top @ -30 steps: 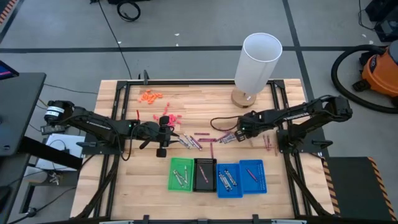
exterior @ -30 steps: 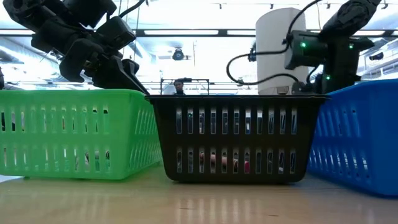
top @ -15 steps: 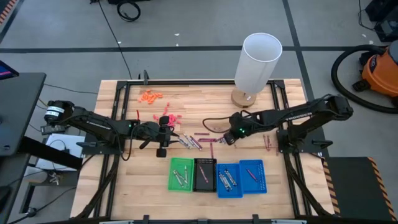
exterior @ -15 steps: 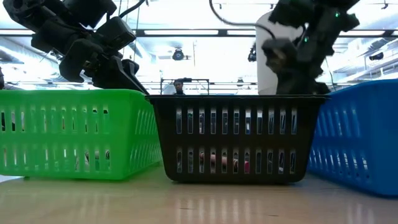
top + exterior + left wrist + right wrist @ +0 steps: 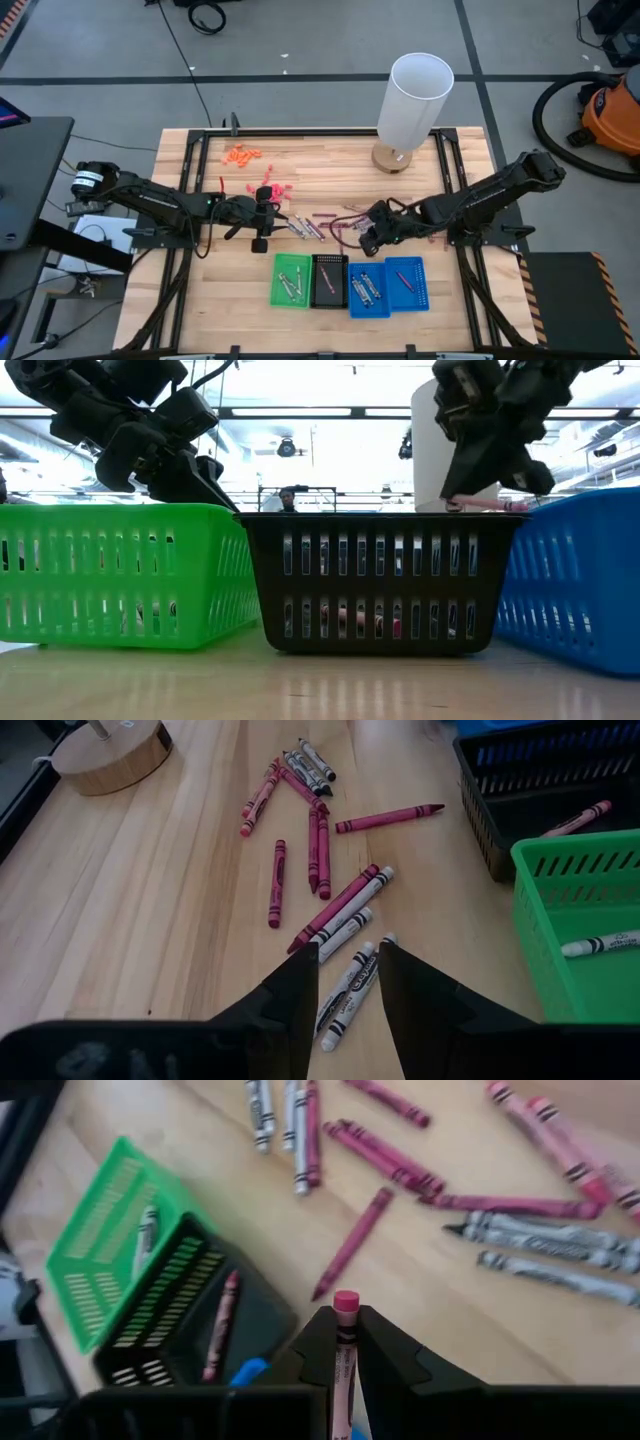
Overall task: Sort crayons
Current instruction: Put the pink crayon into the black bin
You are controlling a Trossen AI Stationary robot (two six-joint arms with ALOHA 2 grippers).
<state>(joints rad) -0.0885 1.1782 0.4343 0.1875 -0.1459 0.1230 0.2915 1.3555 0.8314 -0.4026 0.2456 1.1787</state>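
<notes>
Your right gripper (image 5: 345,1342) is clamped on a pinkish-red crayon (image 5: 345,1330) and hangs above the table just beside the black tray (image 5: 329,280), so you are mid-carry in the sort. The next move calls for judging which tray takes this colour and lining up over it before letting go. Your left gripper (image 5: 347,982) waits low over the loose crayons (image 5: 318,870) on the table with its fingers slightly apart, holding nothing.

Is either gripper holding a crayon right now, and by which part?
The right gripper clamps a pinkish-red paper-wrapped crayon along its body, one end sticking out. The left gripper holds nothing.
</notes>
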